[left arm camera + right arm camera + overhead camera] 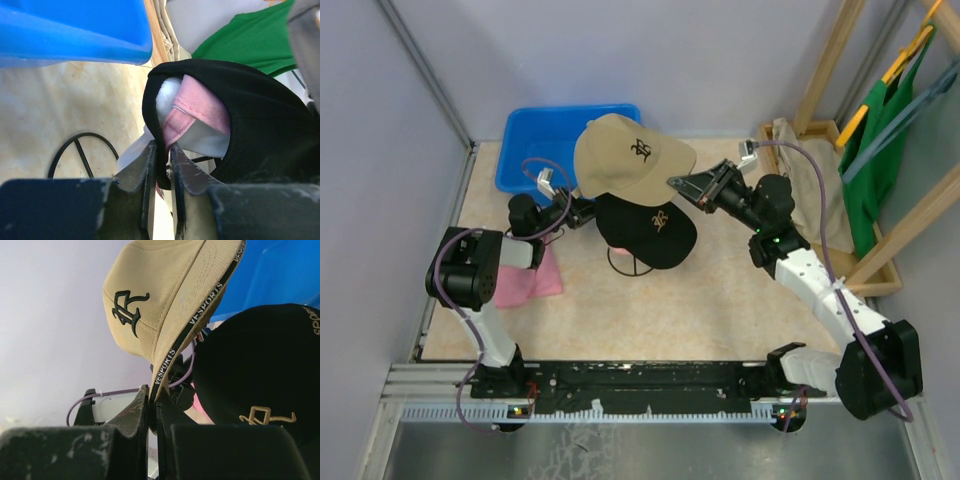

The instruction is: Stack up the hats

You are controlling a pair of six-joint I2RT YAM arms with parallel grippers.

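The tan cap [630, 152] hangs in the air above and behind the black cap [650, 228]. My right gripper [680, 183] is shut on the tan cap's rim; the right wrist view shows its gripper [152, 396] pinching the taped edge of the tan cap [150, 295]. The black cap sits on top of a black wire stand [630, 263]. My left gripper [582, 212] is shut on the black cap's edge [162, 150]. In the left wrist view the pink cap [197, 107] and the white cap [167, 100] show nested inside the black cap [260, 115].
A blue bin [545, 140] stands at the back left. A flat pink cloth [525, 280] lies under the left arm. A wooden rack [880, 250] at the right holds a beige garment [810, 185] and green garments [880, 150].
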